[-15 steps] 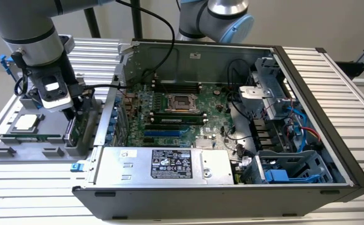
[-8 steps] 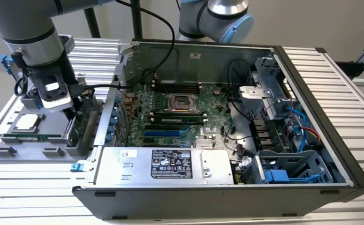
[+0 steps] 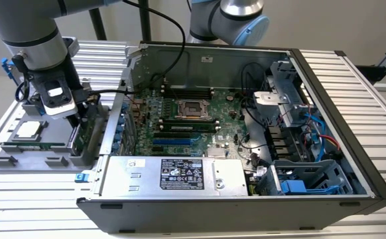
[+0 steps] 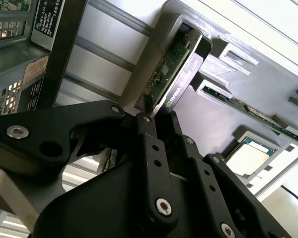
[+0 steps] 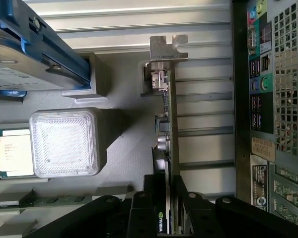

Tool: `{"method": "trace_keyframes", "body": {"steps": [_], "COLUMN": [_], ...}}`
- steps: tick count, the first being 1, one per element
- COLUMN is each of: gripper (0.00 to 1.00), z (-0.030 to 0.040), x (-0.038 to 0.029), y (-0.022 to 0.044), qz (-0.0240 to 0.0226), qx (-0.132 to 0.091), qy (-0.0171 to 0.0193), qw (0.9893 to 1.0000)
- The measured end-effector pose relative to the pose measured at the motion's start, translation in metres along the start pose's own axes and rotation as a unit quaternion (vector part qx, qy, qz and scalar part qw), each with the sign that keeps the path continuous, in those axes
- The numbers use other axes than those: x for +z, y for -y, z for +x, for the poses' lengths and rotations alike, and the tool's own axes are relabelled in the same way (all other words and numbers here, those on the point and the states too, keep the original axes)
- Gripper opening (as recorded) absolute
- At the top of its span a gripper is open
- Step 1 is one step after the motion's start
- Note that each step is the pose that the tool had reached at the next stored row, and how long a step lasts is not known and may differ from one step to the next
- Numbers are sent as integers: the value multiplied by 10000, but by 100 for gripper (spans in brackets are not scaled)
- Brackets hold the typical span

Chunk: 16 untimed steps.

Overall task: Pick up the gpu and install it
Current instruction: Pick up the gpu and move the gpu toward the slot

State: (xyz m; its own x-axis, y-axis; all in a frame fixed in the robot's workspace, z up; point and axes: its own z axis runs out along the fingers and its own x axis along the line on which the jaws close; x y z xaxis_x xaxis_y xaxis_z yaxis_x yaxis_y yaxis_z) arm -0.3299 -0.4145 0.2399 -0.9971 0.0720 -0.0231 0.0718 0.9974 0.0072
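The gpu (image 3: 88,134) stands on edge in a slot of the grey parts tray (image 3: 14,164), just outside the computer case at the exterior view's left. Its green board and black shroud show in the second wrist view (image 4: 173,74). In the first wrist view its thin edge (image 5: 170,124) ends in a silver bracket (image 5: 167,47). My gripper (image 3: 80,113) comes down onto the card's upper edge. Black fingers (image 4: 150,144) press on both faces, so the gripper (image 5: 169,193) is shut on the card. The card's lower edge rests in the tray slot.
The open computer case (image 3: 326,99) lies on the slatted table, its motherboard (image 3: 193,124) facing up and its rear panel (image 5: 273,99) close beside the card. The tray also holds a processor (image 3: 28,129), a memory stick (image 3: 34,146) and a blue-framed hard drive (image 5: 20,54).
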Motion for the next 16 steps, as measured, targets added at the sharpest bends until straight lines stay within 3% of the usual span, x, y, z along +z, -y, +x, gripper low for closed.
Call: {"method": "trace_keyframes", "body": {"steps": [16], "gripper": [0], "z": [0], "x": [3], "y": [0], "qz": [0], "qx": [0], "qy": [0], "qw": [10000]}}
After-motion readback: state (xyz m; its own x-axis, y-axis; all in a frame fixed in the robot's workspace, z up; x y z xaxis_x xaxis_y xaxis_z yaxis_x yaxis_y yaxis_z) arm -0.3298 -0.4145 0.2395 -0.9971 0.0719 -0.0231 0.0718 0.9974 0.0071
